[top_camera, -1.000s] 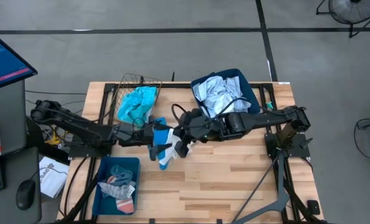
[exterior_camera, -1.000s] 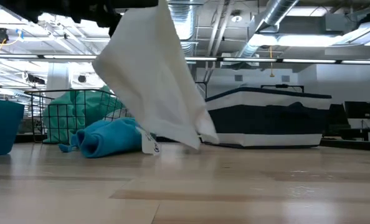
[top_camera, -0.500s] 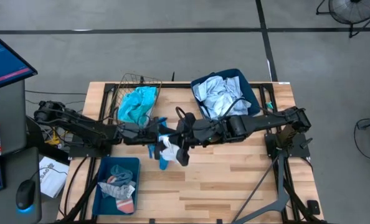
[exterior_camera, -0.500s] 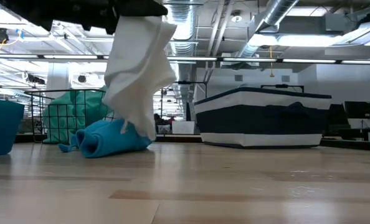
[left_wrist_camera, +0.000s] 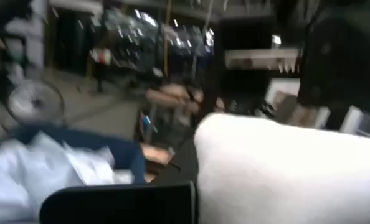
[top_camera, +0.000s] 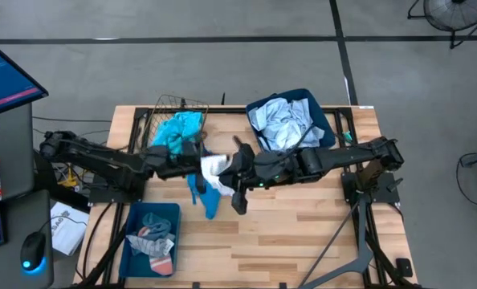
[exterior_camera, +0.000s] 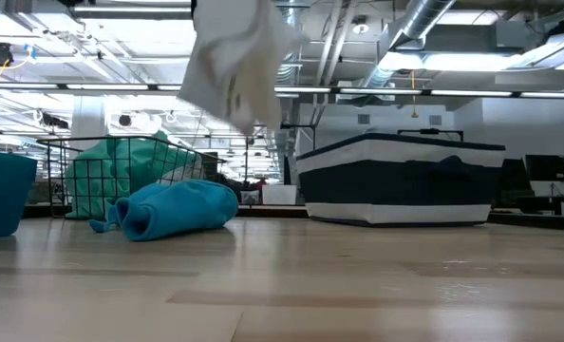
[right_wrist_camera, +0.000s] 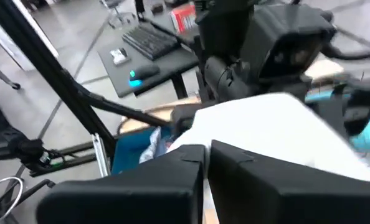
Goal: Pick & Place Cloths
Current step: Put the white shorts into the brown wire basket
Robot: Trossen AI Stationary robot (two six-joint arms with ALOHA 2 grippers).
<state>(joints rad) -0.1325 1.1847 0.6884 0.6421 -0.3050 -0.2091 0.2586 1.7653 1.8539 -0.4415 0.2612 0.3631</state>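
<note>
A white cloth (top_camera: pixel 214 167) hangs high above the table between my two grippers; the low view shows it bunched and lifted clear (exterior_camera: pixel 235 57). My left gripper (top_camera: pixel 199 165) reaches in from the table's left and is shut on it. My right gripper (top_camera: pixel 230 171) comes from the right, also shut on it. Below them a bright blue cloth (top_camera: pixel 202 195) lies in a heap on the table top. A turquoise cloth (top_camera: pixel 174 133) lies in a wire basket. Pale blue-grey and white cloths (top_camera: pixel 280 122) fill the navy bin. My left gripper holds the white cloth at its left side (left_wrist_camera: pixel 235 180), right beside the one dark finger (left_wrist_camera: pixel 123 202) that shows. It comes at the cloth roughly level from the table's left. The cloth hangs clear of the table. My right gripper has the white cloth's right side (right_wrist_camera: pixel 247 134) just past its closed fingers (right_wrist_camera: pixel 179 171), coming roughly level from the table's right. The fingers hide the place of contact. The cloth hangs bunched below, clear of the table.
The wire basket (top_camera: pixel 177 104) stands at the far left and the navy bin (top_camera: pixel 323 112) at the far right. A teal tray (top_camera: pixel 130 217) with small socks sits near the front left. Bare wood lies at the front right (top_camera: pixel 303 241).
The white cloth hung long, its lower end near the table and the blue cloth. It is now gathered into a bunch and lifted high, clear of both. Both grippers have come closer together over the table's middle, and the right one has shifted a little toward the left.
</note>
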